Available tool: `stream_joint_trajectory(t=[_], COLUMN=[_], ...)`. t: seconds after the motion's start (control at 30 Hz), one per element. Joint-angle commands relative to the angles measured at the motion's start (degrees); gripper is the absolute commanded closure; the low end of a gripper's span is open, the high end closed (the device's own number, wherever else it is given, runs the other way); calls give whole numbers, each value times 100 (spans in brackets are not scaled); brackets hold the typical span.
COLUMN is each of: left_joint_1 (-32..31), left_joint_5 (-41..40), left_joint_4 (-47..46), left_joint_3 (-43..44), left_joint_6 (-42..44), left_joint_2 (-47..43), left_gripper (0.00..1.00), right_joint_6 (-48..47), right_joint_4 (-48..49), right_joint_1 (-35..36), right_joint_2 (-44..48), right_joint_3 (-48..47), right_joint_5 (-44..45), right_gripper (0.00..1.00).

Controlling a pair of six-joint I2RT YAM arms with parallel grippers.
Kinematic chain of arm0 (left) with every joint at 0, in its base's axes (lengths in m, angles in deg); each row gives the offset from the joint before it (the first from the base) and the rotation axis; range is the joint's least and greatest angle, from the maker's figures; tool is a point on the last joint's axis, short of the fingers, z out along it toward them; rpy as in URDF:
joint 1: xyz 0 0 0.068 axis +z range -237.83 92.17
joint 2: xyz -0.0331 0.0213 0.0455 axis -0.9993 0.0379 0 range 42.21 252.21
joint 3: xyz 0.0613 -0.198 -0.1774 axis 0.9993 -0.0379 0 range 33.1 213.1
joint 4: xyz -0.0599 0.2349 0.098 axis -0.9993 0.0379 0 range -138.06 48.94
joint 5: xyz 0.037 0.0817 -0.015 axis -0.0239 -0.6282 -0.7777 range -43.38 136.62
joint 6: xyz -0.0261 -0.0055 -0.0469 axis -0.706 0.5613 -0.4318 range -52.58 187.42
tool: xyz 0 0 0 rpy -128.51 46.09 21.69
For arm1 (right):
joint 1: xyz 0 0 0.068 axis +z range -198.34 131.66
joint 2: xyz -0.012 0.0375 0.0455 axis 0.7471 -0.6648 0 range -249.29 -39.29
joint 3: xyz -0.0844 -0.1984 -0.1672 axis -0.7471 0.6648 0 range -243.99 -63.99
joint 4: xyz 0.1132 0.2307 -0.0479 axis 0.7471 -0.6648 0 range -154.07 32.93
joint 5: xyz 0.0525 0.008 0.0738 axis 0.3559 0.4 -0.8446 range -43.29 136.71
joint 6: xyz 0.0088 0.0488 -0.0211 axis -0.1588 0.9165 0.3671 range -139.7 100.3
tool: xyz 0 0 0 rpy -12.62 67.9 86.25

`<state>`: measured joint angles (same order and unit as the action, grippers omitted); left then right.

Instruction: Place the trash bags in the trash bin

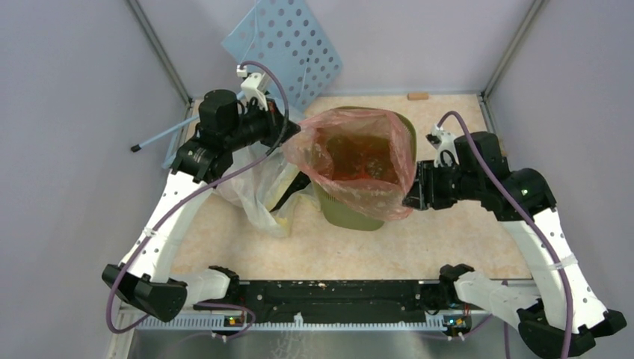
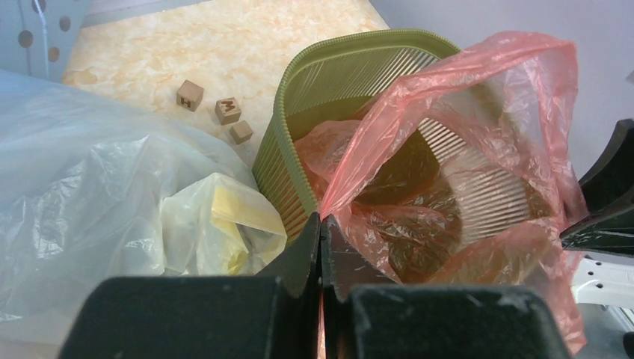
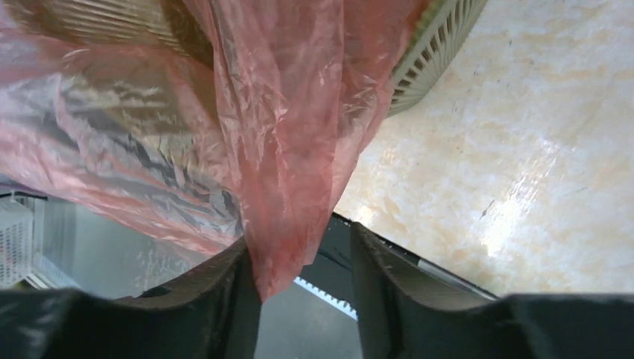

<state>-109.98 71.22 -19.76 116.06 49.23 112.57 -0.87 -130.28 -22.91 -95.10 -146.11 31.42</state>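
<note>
The olive-green trash bin (image 1: 355, 215) stands mid-table. The red-pink trash bag (image 1: 351, 153) is spread open over its mouth, part pushed inside and its near-right edge draped outside the rim. My left gripper (image 1: 291, 136) is shut on the bag's left edge; in the left wrist view the jaws (image 2: 321, 228) meet on the red film (image 2: 463, 127) beside the bin's ribbed wall (image 2: 329, 82). My right gripper (image 1: 410, 196) is open at the bin's right side. In the right wrist view a fold of the bag (image 3: 288, 142) hangs between its fingers (image 3: 303, 262), brushing one; the bin (image 3: 434, 52) is beyond.
A larger clear bag with a pale-yellow rim (image 1: 254, 187) lies left of the bin, also in the left wrist view (image 2: 90, 187). A light-blue perforated board (image 1: 288, 45) leans at the back. Three wooden cubes (image 2: 217, 111) sit behind the bin. A blue rod (image 1: 161, 136) lies far left.
</note>
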Motion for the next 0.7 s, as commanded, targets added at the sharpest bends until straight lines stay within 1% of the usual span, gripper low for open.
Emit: stream_joint_trajectory(t=[0.0,0.07,0.13,0.17,0.3,0.43,0.53,0.67], left_joint_1=[26,21,26,19,20,19,25,28], left_joint_5=[-241,-370,-484,-537,-630,-737,-856,-1015], left_joint_4=[9,3,-34,-67,-221,-482,-909,-1212], left_joint_3=[-164,-285,-423,-490,-690,-950,-1188,-1046], left_joint_6=[140,147,194,214,237,239,238,287], left_joint_2=[-169,-210,-243,-257,-216,-155,-136,46], left_gripper=[99,99,99,99,100,100,100,100], right_joint_6=[67,137,178,213,181,202,321,439], right_joint_4=[420,678,909,992,1115,1309,1583,1957], right_joint_1=[-3,-3,-3,-4,-3,-3,-3,-3], right_joint_2=[198,297,409,446,500,558,672,877], right_joint_3=[486,710,942,1034,1301,1622,1808,1796], right_joint_5=[-91,-141,-206,-192,150,779,1368,2144], right_gripper=[64,78,94,100,100,100,100,100])
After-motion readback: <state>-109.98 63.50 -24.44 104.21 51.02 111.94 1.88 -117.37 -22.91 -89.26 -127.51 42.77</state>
